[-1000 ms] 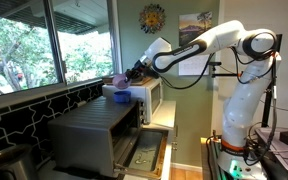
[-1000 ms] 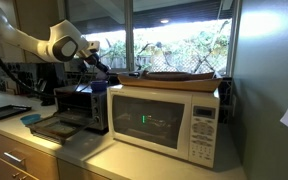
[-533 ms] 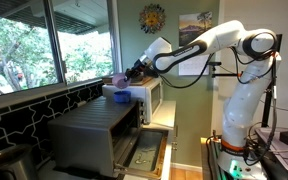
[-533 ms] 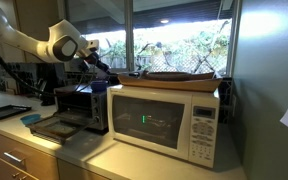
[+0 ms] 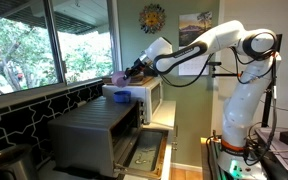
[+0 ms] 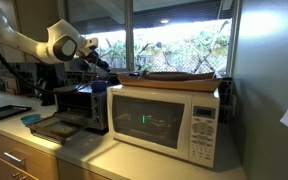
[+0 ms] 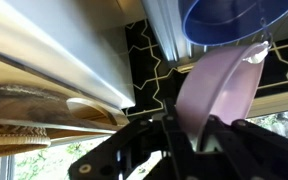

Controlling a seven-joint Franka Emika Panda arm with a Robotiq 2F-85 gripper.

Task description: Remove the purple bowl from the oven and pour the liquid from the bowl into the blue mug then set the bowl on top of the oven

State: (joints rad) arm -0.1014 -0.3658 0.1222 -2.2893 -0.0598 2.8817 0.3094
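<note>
1. Judged from the open door, step one is done: the purple bowl [image 5: 117,77] is out of the oven [image 5: 92,132], whose front door hangs down in both exterior views.
2. The gripper [image 7: 198,132] is clenched on the bowl's rim and holds it in the air above the oven's top, near the window.
3. The pour looks to be the step in hand. In the wrist view the bowl is tipped steeply, its lip right at the rim of the blue mug [image 7: 232,20].
4. The mug stands just below the bowl, beside the white microwave [image 5: 154,98] (it stands on top of the oven).
5. A thin stream of liquid shows in the wrist view, but how much has gone into the mug cannot be told.
6. Left to do: finish the pour, bring the bowl level, set it on top of the oven and let go.
</note>
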